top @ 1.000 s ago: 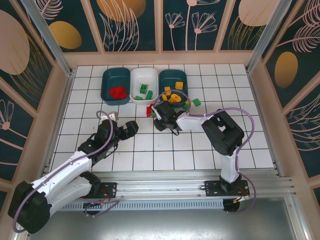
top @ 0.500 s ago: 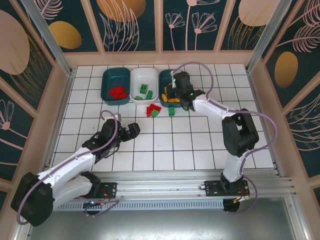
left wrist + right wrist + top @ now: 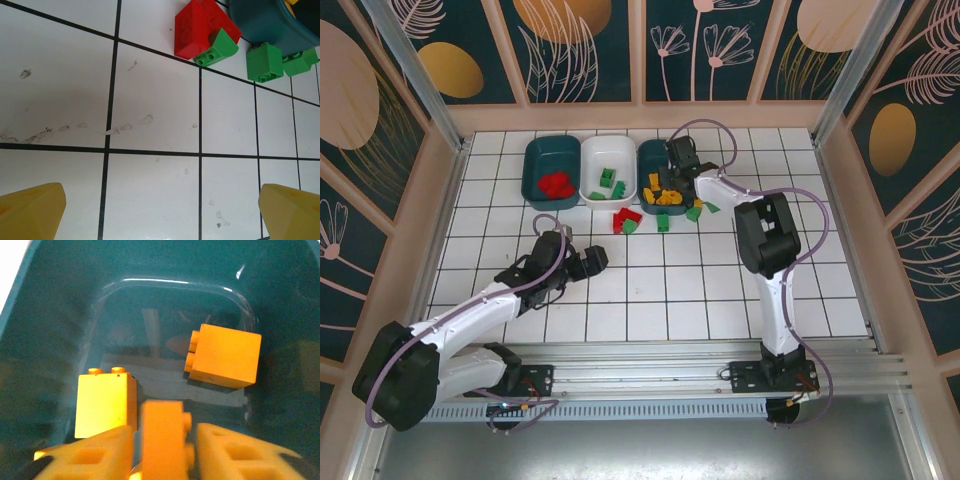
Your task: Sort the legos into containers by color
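Note:
My right gripper (image 3: 669,178) hangs inside the right dark teal container (image 3: 645,151). Its yellow fingers (image 3: 85,457) stand apart, open, and an orange lego (image 3: 162,437) sits loosely between them with a gap on each side. Several more orange legos (image 3: 105,400) (image 3: 225,356) lie on that container's floor (image 3: 50,300). The left teal container (image 3: 532,152) holds red legos (image 3: 556,185), and the white container (image 3: 588,152) holds green ones (image 3: 608,182). My left gripper (image 3: 592,262) (image 3: 162,210) is open and empty over bare tiles, short of a red lego (image 3: 200,27) with a green one (image 3: 217,47) against it.
More green legos (image 3: 663,221) (image 3: 694,212) (image 3: 712,207) lie on the tiles just in front of the right container, seen also from the left wrist (image 3: 264,61). Wooden walls close in the tiled floor on three sides. My right arm arches over the floor's middle right.
My right arm swung from the middle of the floor to the right teal container carrying an orange lego, and its fingers have spread off it. My left gripper crept slightly right.

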### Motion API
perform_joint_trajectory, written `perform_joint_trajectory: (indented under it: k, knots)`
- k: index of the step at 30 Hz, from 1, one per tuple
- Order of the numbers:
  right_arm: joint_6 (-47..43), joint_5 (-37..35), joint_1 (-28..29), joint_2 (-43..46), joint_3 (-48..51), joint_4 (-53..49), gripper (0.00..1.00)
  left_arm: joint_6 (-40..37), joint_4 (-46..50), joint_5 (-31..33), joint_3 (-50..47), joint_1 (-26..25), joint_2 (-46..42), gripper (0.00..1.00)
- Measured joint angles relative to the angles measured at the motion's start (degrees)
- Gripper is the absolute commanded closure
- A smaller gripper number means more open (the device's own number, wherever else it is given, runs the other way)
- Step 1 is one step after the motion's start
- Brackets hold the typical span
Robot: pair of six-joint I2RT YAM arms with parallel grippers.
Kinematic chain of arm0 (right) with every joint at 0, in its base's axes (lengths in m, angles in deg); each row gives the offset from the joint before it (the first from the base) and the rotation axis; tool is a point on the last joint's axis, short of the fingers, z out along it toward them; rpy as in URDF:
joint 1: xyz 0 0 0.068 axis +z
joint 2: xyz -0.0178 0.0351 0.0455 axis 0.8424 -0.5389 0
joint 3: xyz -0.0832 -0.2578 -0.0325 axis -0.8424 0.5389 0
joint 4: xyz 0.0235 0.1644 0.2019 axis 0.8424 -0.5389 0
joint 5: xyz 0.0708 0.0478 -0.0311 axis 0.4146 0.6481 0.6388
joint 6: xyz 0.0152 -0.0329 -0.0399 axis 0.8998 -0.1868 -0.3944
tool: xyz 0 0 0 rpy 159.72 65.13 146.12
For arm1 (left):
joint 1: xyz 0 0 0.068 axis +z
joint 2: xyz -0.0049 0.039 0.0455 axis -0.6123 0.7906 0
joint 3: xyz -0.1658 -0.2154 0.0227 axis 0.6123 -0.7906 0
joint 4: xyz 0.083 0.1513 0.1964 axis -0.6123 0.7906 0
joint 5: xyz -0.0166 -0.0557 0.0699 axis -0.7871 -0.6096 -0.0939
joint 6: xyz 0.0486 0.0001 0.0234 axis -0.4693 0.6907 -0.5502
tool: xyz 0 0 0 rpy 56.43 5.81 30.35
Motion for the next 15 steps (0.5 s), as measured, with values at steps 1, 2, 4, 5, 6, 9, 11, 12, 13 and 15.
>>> perform_joint_trajectory:
  k: [1,2,4,5,6,9,11,12,13,15]
  knots:
    - [0.1,-0.2,0.0,0.1,-0.3,0.0,0.49,-0.1,0.0,-0.1,0.2,0.0,0.2,0.01]
    - [0.3,-0.5,0.0,0.4,-0.4,0.0,0.48,-0.2,0.0,-0.1,0.3,0.0,0.4,0.01]
    - [0.7,-1.1,0.0,1.9,0.5,0.2,0.48,-0.5,0.0,-0.1,0.9,0.0,0.9,0.01]
    - [0.7,-1.5,0.0,3.2,1.6,0.5,0.48,-0.6,0.0,-0.1,1.1,0.0,1.1,0.02]
    - [0.9,-2.0,0.1,5.3,3.7,0.9,0.48,-0.7,0.0,-0.1,1.3,0.0,1.2,0.02]
    - [1.6,-3.6,0.1,13.6,12.3,3.2,0.48,-1.0,0.0,-0.2,1.5,0.0,1.2,0.02]
    - [2.2,-4.2,-0.1,19.1,18.6,5.1,0.46,-1.1,0.0,-0.2,1.5,0.0,1.3,0.01]
    - [2.3,-4.2,-0.2,22.1,22.3,6.5,0.44,-1.1,-0.1,-0.3,1.5,0.0,1.4,0.02]
    - [2.4,-4.3,-0.3,24.1,25.0,7.3,0.41,-1.1,-0.1,-0.5,1.5,0.0,1.6,0.01]
    - [2.0,-4.0,-0.7,27.5,31.2,9.5,0.37,-1.3,-0.2,-1.0,1.5,0.0,1.9,0.01]
